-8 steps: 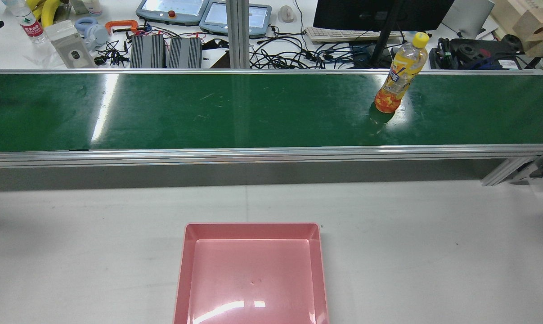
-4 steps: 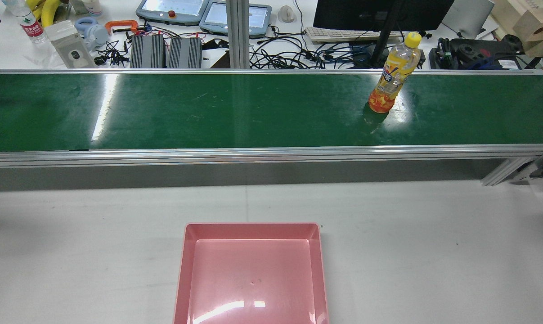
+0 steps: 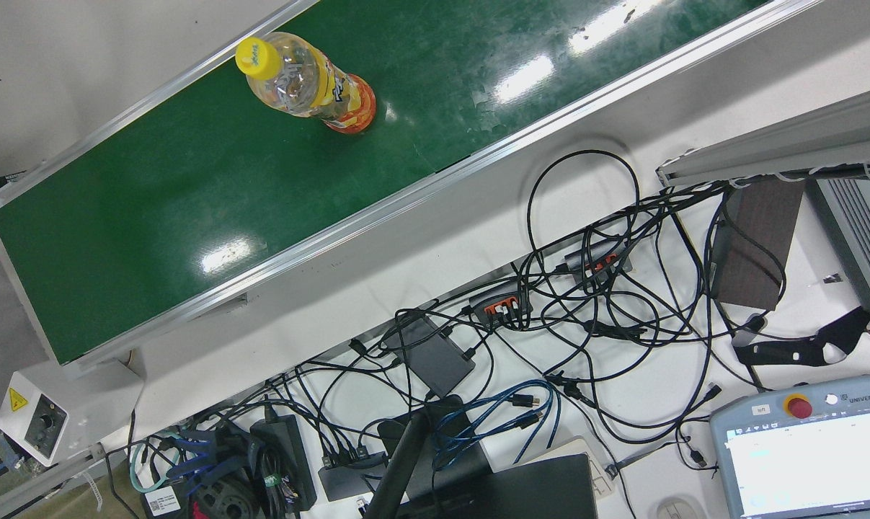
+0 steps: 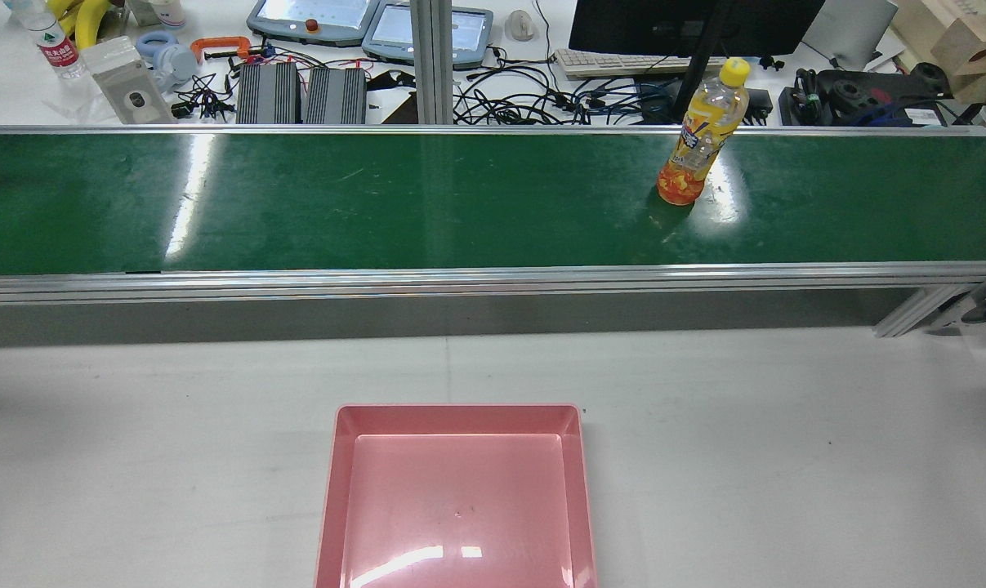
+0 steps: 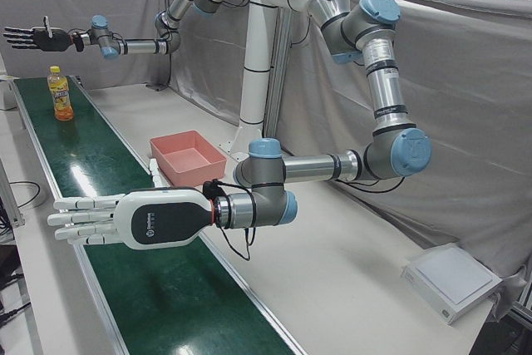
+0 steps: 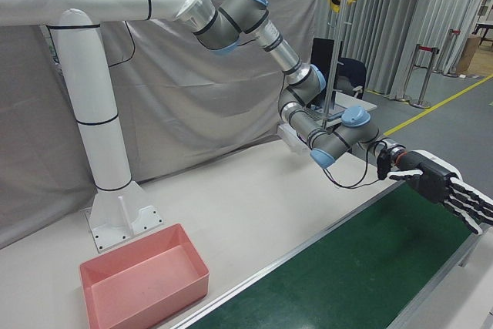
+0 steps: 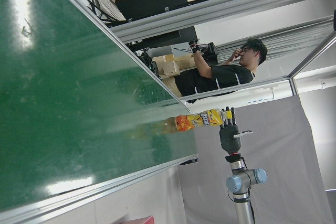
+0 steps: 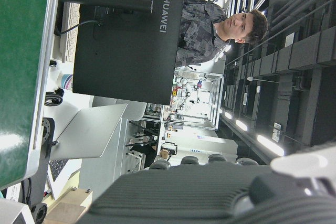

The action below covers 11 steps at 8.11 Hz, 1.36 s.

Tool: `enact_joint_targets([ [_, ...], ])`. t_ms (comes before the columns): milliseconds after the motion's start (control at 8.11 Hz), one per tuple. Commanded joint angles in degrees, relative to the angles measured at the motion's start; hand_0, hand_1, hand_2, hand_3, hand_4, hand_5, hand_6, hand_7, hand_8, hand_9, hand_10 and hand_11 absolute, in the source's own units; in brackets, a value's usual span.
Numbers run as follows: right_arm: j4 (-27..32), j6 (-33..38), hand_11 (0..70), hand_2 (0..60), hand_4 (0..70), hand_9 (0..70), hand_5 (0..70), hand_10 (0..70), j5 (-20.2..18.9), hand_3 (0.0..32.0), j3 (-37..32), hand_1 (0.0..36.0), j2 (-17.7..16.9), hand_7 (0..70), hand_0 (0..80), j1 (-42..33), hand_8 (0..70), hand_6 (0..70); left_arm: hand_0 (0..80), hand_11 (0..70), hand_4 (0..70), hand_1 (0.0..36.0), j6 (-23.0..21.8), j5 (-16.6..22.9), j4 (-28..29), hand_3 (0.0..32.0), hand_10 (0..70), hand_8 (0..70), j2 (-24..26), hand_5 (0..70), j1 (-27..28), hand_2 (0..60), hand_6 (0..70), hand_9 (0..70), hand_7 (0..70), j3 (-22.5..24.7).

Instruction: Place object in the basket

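On the belt (image 4: 378, 204) | bottle (image 4: 699, 135) upright | right hand (image 5: 29, 36) above, apart

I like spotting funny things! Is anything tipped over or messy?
Only the tangle of black cables beside the belt is messy. The juice bottle stands upright on the green belt, the pink basket sits square on the table, and nothing has spilled.

You see a glossy green conveyor belt (image 4: 378, 200) with a brushed-metal rail (image 4: 460, 282). The bottle (image 4: 699, 135) is clear plastic with a printed film label. The basket (image 4: 457, 420) is smooth, shiny pink plastic. The table (image 4: 787, 457) is matt.
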State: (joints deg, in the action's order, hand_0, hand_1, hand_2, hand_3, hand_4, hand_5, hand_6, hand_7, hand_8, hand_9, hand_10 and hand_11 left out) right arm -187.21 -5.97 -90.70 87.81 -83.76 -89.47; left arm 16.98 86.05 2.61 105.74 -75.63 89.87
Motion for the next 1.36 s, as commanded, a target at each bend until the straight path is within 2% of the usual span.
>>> enact_joint_targets([
  [0,0.0,0.08,0.0,0.0,0.0,0.0,0.0,0.0,0.0,0.0,0.0,0.0,0.0,0.0,0.0,0.0,0.0,0.0,46.8,10.2,0.2,11.8,-0.01,0.0,0.03,0.0,5.9,0.0,0.0,7.4,-0.04,1.0,0.0,0.4,0.0,-0.04],
  [1233,0.0,0.08,0.0,0.0,0.0,0.0,0.0,0.0,0.0,0.0,0.0,0.0,0.0,0.0,0.0,0.0,0.0,0.0,47.1,10.2,0.8,11.8,-0.89,0.0,0.29,0.0,5.9,0.0,0.0,7.9,-0.22,0.5,0.0,0.2,0.0,0.39],
])
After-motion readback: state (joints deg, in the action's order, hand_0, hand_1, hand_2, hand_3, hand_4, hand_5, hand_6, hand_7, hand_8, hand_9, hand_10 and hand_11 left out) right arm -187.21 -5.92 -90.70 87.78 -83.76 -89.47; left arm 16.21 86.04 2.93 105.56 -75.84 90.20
